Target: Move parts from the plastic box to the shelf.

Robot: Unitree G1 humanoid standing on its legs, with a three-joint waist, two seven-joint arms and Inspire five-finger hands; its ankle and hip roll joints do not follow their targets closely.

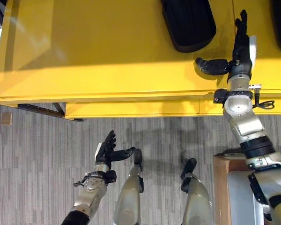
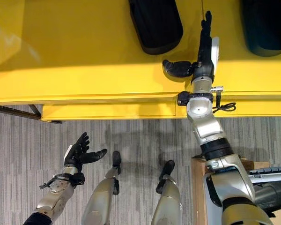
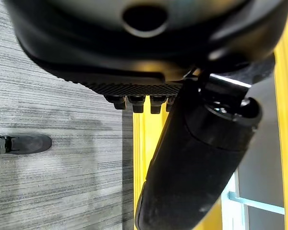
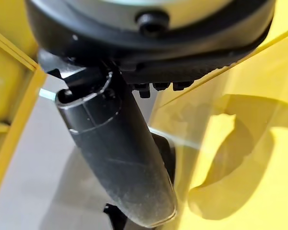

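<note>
**Right hand over the shelf, nothing in its grasp**

My right hand (image 1: 240, 51) is stretched out over the yellow shelf (image 1: 93, 51), just inside its front edge, toward the right end. The fingers are straight and together, pointing toward the back of the shelf, with the thumb stuck out sideways. They close on nothing that I can see. Two dark, rounded parts already lie on the shelf toward its back edge: one black part (image 1: 187, 23) just to the left of my fingertips, and a second dark part (image 2: 264, 26) off toward the right end.

My left hand (image 1: 107, 149) hangs low over the grey floor (image 1: 33, 164), well clear of the shelf's front edge, fingers spread and relaxed, holding nothing.

At the lower right, beside my right arm, I see a brown edge with something pale grey inside it (image 1: 239, 187). It may be the plastic box, but I cannot tell for sure.

I judge that I am between carries: a part is down and the hand is empty. The next move calls for drawing the right arm back off the shelf without nudging the nearer black part, then reaching down for another piece.
</note>
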